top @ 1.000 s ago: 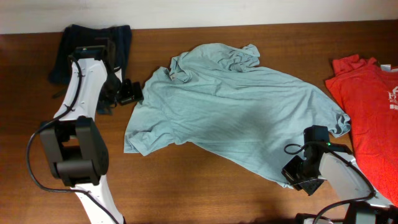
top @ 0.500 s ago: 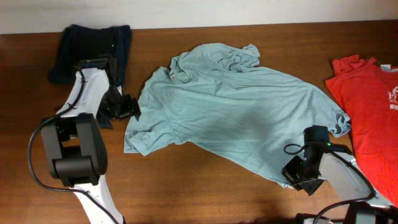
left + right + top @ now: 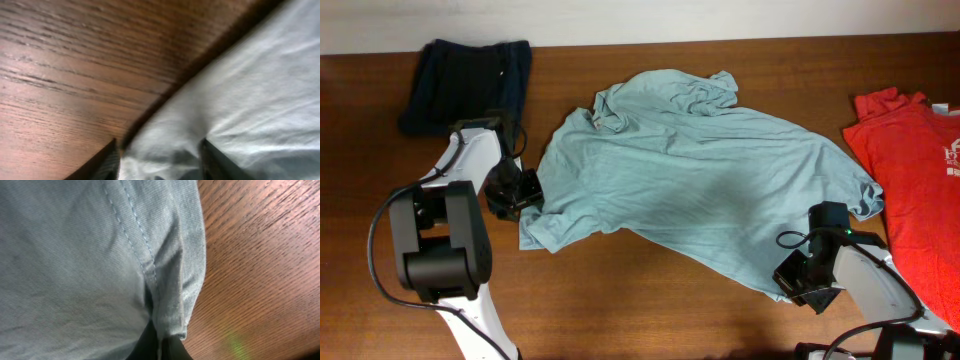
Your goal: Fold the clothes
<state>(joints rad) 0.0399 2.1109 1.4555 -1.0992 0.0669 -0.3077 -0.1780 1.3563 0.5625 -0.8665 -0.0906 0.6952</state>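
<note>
The pale teal T-shirt lies centre-frame, long axis running upper left to lower right; the left gripper stands parted astride its lower-left sleeve edge, while the right gripper is clamped on the lower-right hem.

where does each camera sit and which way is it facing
Overhead: above the table, facing straight down on the teal shirt, dark garment and red shirt; both arms show.
Left wrist: on the left arm, close over the shirt's edge on wood; left end effector fingertips apart.
Right wrist: on the right arm, close over the hem; right end effector pinching it.
All three share the teal shirt.
</note>
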